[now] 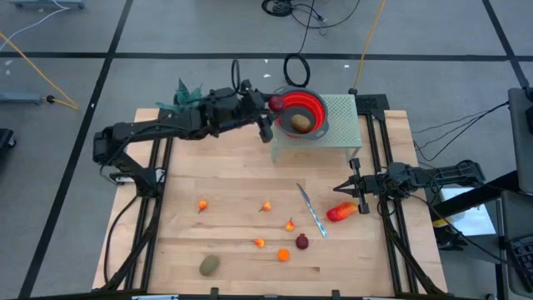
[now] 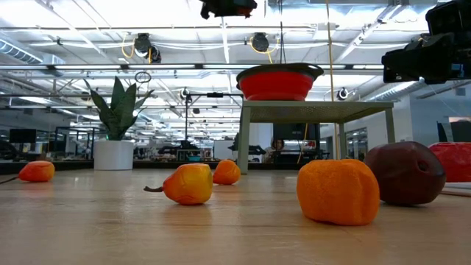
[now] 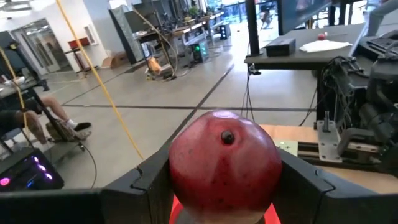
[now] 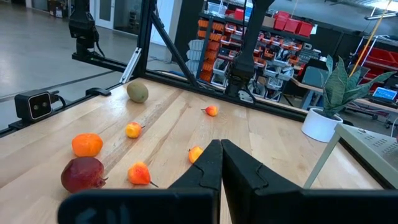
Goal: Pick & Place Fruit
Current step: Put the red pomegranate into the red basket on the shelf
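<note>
My left gripper (image 1: 272, 107) is shut on a dark red ball (image 3: 224, 163) and holds it over the left rim of the red bowl (image 1: 310, 107). The bowl stands on a small pale stand (image 1: 337, 125) at the far side, and an olive-brown oval (image 1: 301, 122) lies in it. More fruit lies on the wooden table: tiny orange pieces (image 1: 266, 207), another dark red ball (image 1: 301, 242), an olive oval (image 1: 209, 265) and an elongated red-orange piece (image 1: 341, 212). At the right my right gripper (image 1: 341, 190) is shut with nothing in it, just beyond the red-orange piece. My left gripper pinches the dark red ball by its two opposite sides (image 3: 177, 168) between its two fingers. The fingers (image 3: 311, 186) lie level and come from the table's left. The ball is lifted clear, above the bowl's left rim (image 1: 283, 102).
A slim knife (image 1: 312, 210) lies between the scattered fruit and the red-orange piece. A potted plant (image 1: 187, 92) stands at the far left corner. Open wood lies left of the scattered fruit (image 1: 179, 242). Arm bases and rails run along both side edges.
</note>
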`<state>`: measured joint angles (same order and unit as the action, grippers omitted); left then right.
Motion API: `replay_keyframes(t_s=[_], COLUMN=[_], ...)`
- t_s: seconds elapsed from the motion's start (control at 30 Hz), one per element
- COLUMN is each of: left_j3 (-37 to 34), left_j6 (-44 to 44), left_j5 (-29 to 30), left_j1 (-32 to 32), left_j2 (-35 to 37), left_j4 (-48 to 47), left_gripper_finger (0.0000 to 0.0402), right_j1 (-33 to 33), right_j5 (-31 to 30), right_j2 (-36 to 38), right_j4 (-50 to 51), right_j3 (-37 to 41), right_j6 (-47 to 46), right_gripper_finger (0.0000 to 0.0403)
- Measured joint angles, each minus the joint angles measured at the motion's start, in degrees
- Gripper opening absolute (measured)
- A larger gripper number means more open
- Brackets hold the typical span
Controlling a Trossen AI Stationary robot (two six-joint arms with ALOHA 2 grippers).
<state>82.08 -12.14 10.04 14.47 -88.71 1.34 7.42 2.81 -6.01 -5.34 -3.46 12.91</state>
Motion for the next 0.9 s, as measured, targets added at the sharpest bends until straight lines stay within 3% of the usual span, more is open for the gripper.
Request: replay_keyframes(t_s=[0.37,0.9], left_j3=[0.0,0.1], left_j6=[-1.7,0.3], left_j5=[-3.0,-8.0], left_j1=[2.3,5.1], left_j2=[-5.3,-9.1], left_j4=[5.9,6.7], left_gripper_finger=[0.0211,0.0211], right_j1=[0.0,0.0], right_j5=[0.0,0.1], right_j2=[0.0,0.0], right_j4=[0.0,0.0], right_j3=[0.0,0.0], right_j6=[0.0,-0.1], right_gripper_finger=[0.0,0.0])
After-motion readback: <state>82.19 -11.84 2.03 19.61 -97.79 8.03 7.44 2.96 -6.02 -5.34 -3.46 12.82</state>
